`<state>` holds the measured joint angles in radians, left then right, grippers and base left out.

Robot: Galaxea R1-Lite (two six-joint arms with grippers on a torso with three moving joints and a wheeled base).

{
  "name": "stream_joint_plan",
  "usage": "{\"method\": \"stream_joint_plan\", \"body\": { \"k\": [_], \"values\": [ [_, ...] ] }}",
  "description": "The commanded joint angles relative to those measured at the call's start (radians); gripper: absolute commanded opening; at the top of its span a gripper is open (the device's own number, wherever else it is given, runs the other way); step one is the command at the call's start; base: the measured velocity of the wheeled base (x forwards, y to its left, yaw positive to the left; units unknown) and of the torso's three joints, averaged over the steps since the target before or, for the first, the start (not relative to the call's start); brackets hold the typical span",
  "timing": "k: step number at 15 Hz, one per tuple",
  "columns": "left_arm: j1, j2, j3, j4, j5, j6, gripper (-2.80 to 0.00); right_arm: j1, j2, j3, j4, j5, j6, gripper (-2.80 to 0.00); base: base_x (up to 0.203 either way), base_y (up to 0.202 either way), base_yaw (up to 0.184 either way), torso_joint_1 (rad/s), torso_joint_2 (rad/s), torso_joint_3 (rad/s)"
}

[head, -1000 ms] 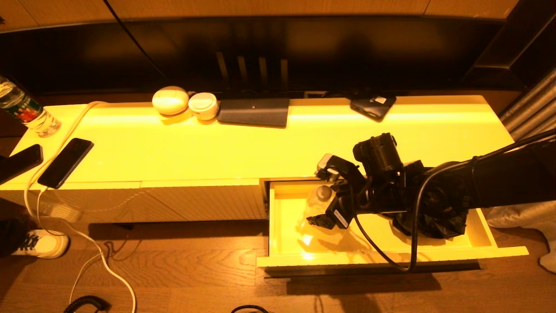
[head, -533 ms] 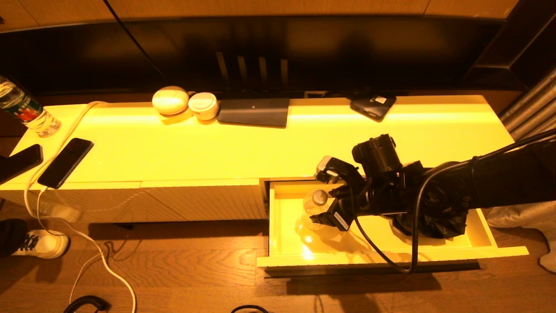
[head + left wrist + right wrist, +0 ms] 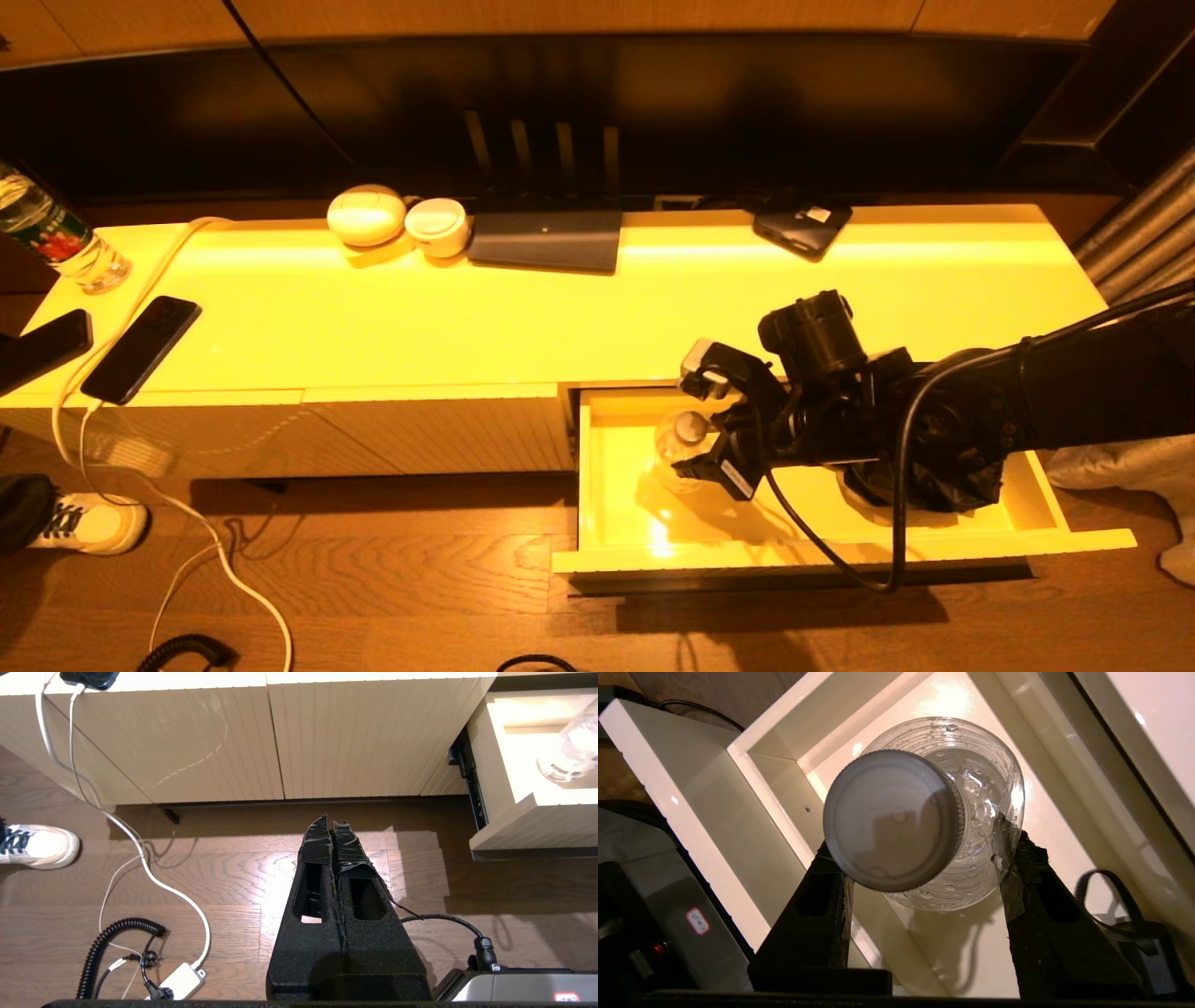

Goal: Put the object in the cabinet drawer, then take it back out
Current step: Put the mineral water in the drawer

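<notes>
Drawer [image 3: 1027, 509] pulled out from the right part of the cabinet [image 3: 448, 439], its glossy floor lit. Right gripper [image 3: 702, 422] reaches into the drawer's left end and pinches a clear bottle [image 3: 680, 441] with a grey cap [image 3: 692, 427]; the head view shows the bottle upright and low inside the drawer, but the arm hides whether its base touches the floor. The right wrist view looks straight down on the cap [image 3: 892, 820]: droplets inside the clear shoulder of the bottle [image 3: 985, 812], one taped finger [image 3: 1017, 868] against its side, the other finger below the cap edge, and the drawer's inner corner [image 3: 752, 753] just beside the bottle. That view also shows a black strap loop [image 3: 1111, 891] lying on the drawer floor, hidden under the arm in the head view. The left wrist view alone shows the left gripper [image 3: 332, 826], parked over the wood floor [image 3: 233, 872] in front of the ribbed cabinet panels [image 3: 233, 742], its taped fingers pressed together and holding nothing; at the picture's edge it catches the drawer's side [image 3: 486, 765] and the bottle's lower part [image 3: 570, 751]. The head view shows the cabinet top: two phones [image 3: 140, 347], a water bottle [image 3: 51, 238], two round white items [image 3: 366, 216], a dark flat pad [image 3: 546, 239]. A white cable [image 3: 140, 858] trails to the floor near a shoe [image 3: 37, 844].
</notes>
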<state>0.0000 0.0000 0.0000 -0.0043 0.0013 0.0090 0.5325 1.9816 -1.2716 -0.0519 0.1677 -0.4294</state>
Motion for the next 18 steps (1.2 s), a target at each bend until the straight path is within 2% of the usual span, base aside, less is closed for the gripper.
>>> {"method": "stream_joint_plan", "body": {
  "k": [1, 2, 3, 6, 9, 13, 15, 18],
  "values": [
    [0.0, 0.0, 0.002, 0.0, 0.0, 0.0, -2.8, -0.018, -0.05, 0.018, 0.0, -0.008, -0.049, -2.8, 0.0, 0.0, 0.0, 0.0, 0.0, 0.0],
    [0.0, 0.0, 0.002, 0.0, 0.0, 0.0, -2.8, -0.028, -0.061, 0.029, 0.0, -0.02, -0.076, -2.8, 0.0, 0.0, 0.0, 0.0, 0.0, 0.0],
    [0.0, 0.0, 0.002, 0.0, 0.0, 0.0, -2.8, -0.038, -0.078, 0.043, 0.0, -0.051, -0.138, -2.8, 0.0, 0.0, 0.0, 0.0, 0.0, 0.0],
    [0.0, 0.0, 0.002, 0.0, 0.0, 0.0, -2.8, -0.059, -0.101, 0.079, 0.009, -0.193, -0.286, -2.8, 0.0, 0.0, 0.0, 0.0, 0.0, 0.0],
    [0.0, 0.0, 0.002, 0.0, 0.0, 0.0, -2.8, -0.086, -0.115, 0.084, 0.054, -0.287, -0.388, -2.8, 0.0, 0.0, 0.0, 0.0, 0.0, 0.0],
    [0.0, 0.0, 0.002, 0.0, 0.0, 0.0, -2.8, -0.128, -0.136, 0.1, 0.134, -0.413, -0.601, -2.8, 0.0, 0.0, 0.0, 0.0, 0.0, 0.0],
    [0.0, 0.0, 0.002, 0.0, -0.001, 0.0, -2.8, -0.127, -0.144, 0.103, 0.193, -0.492, -0.657, -2.8, 0.0, 0.0, 0.0, 0.0, 0.0, 0.0],
    [0.0, 0.0, 0.002, 0.0, 0.0, 0.0, -2.8, -0.091, -0.123, 0.077, 0.207, -0.533, -0.678, -2.8, 0.0, 0.0, 0.0, 0.0, 0.0, 0.0]
  ]
}}
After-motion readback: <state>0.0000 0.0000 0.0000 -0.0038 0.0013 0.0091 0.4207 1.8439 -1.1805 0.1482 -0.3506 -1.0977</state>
